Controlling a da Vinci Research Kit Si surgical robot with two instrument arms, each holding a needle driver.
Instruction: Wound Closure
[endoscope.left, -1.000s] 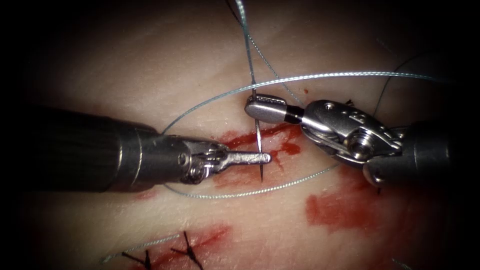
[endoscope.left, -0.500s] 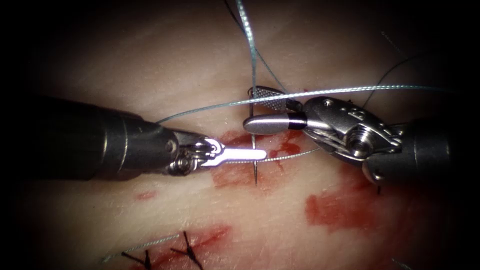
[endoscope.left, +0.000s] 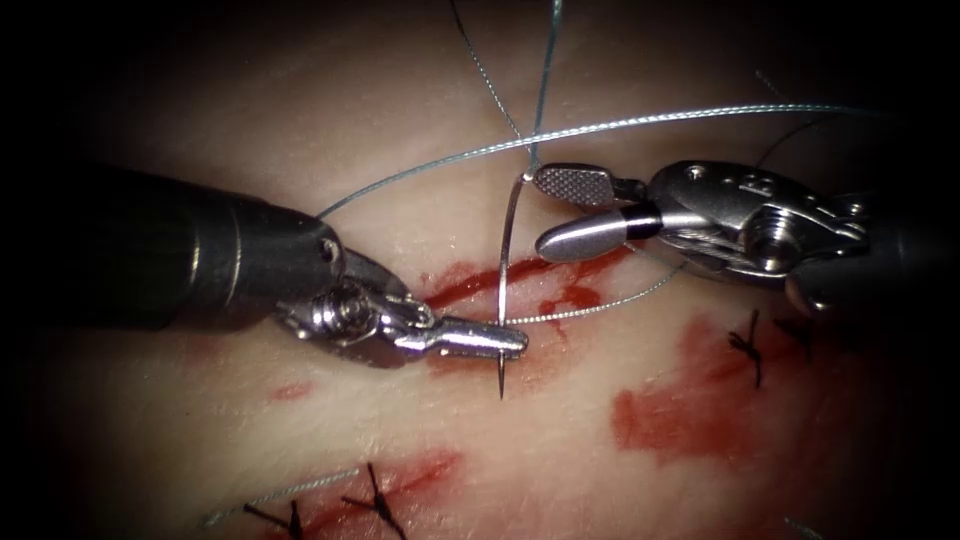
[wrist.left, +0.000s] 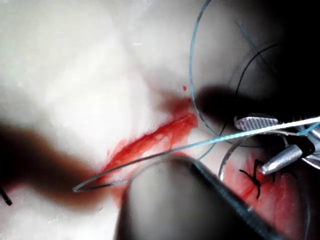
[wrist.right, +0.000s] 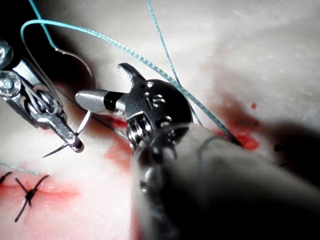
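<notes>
Right claw (endoscope.left: 560, 210) released, needle (endoscope.left: 508, 262) curved, held by left claw

Dark shafts; silver wristed tools (endoscope.left: 590, 208) (crosshatched jaws, black collar), exposed pivot screws.

Thread (endoscope.left: 640, 122) pale blue; red fluid (endoscope.left: 680, 420) on tissue (endoscope.left: 300, 120).

Thread (endoscope.left: 640, 123) ends cut off by endoscope view's edges.
</notes>
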